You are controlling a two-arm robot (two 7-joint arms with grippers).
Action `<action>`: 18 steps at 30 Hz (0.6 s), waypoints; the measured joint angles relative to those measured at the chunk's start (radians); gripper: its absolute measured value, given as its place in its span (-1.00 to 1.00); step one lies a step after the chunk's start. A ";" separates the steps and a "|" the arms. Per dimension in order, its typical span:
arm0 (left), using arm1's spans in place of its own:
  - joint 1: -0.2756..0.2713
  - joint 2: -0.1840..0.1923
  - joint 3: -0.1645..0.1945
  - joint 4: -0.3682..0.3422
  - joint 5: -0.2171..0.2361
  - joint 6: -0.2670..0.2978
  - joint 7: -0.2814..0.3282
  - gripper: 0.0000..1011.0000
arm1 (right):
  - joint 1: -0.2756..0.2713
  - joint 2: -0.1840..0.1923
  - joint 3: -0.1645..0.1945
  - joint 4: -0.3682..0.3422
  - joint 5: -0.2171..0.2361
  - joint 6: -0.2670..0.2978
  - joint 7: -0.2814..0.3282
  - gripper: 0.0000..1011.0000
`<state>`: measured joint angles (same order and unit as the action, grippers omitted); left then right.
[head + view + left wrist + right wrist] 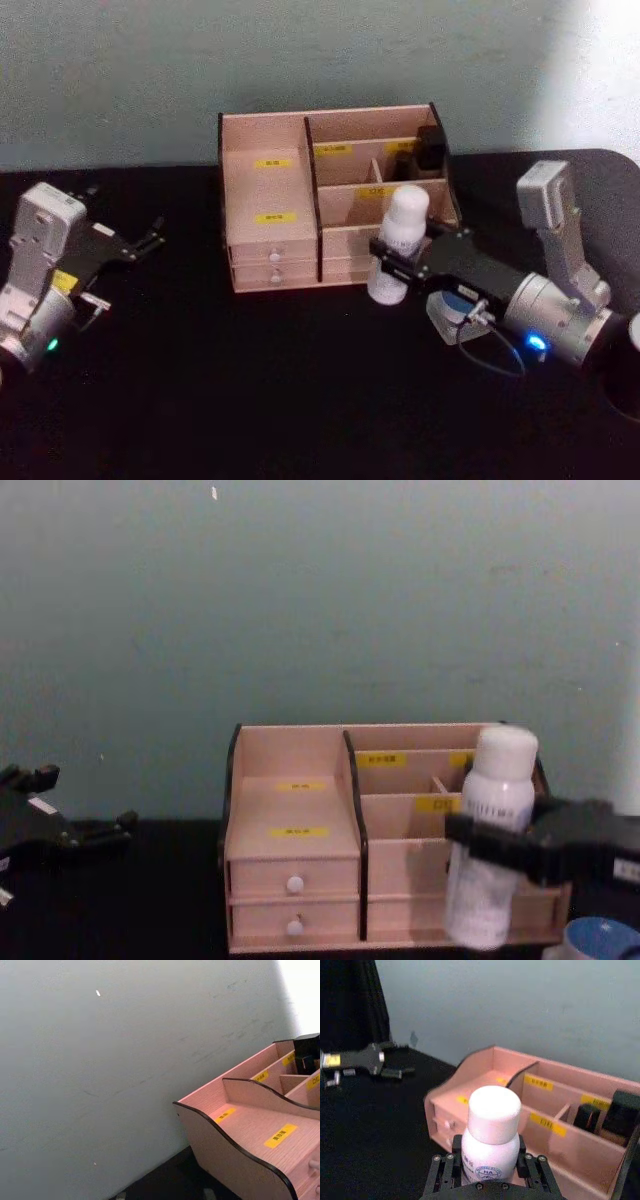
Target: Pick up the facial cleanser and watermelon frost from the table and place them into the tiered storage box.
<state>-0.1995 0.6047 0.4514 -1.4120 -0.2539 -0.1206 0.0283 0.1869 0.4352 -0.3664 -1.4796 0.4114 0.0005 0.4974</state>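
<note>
Pale grey-green wall (300, 60) backs a black desk (250, 390). Just behind the right jaws stands the tiered storage box (262, 135), its drawers facing the robot. The right jaws are clamped around the middle of the facial cleanser (400, 240), which is upright before the box's right half. Just beneath them, nearer the robot, sits the blue-lidded watermelon frost (600, 942). The left jaws, well apart on the box's far side, are spread with nothing between them.
</note>
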 joint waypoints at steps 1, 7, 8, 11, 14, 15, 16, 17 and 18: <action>0.000 0.000 0.000 0.000 0.000 0.000 0.000 0.98 | 0.000 0.001 0.003 -0.009 0.005 0.003 -0.002 0.19; 0.000 0.000 0.000 0.000 0.000 0.000 0.000 0.98 | 0.014 0.005 0.017 -0.049 0.028 0.019 -0.017 0.19; 0.000 0.000 0.000 0.000 0.000 0.000 0.000 0.98 | 0.018 0.005 0.018 -0.051 0.029 0.019 -0.020 0.19; 0.000 0.000 0.000 0.000 0.000 0.000 0.000 0.98 | 0.047 0.000 0.018 -0.049 0.027 0.019 -0.034 0.19; 0.000 0.000 0.000 0.000 0.000 0.000 0.000 0.98 | 0.074 -0.007 0.018 -0.032 0.017 0.014 -0.046 0.19; 0.000 0.000 0.000 0.000 0.000 0.000 0.000 0.98 | 0.082 -0.010 0.018 -0.026 0.014 0.012 -0.048 0.19; 0.000 0.000 0.000 0.000 0.000 0.000 0.000 0.98 | 0.091 -0.013 0.018 -0.021 0.011 0.011 -0.051 0.19; 0.000 0.000 0.000 0.000 0.000 0.000 0.000 0.98 | 0.106 -0.018 0.018 -0.009 0.005 0.010 -0.055 0.19; 0.000 0.000 0.000 0.000 0.000 0.000 0.000 0.98 | 0.113 -0.020 0.017 -0.002 0.002 0.009 -0.057 0.19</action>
<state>-0.1995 0.6047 0.4514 -1.4119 -0.2539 -0.1205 0.0283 0.3001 0.4151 -0.3490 -1.4816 0.4137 0.0099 0.4404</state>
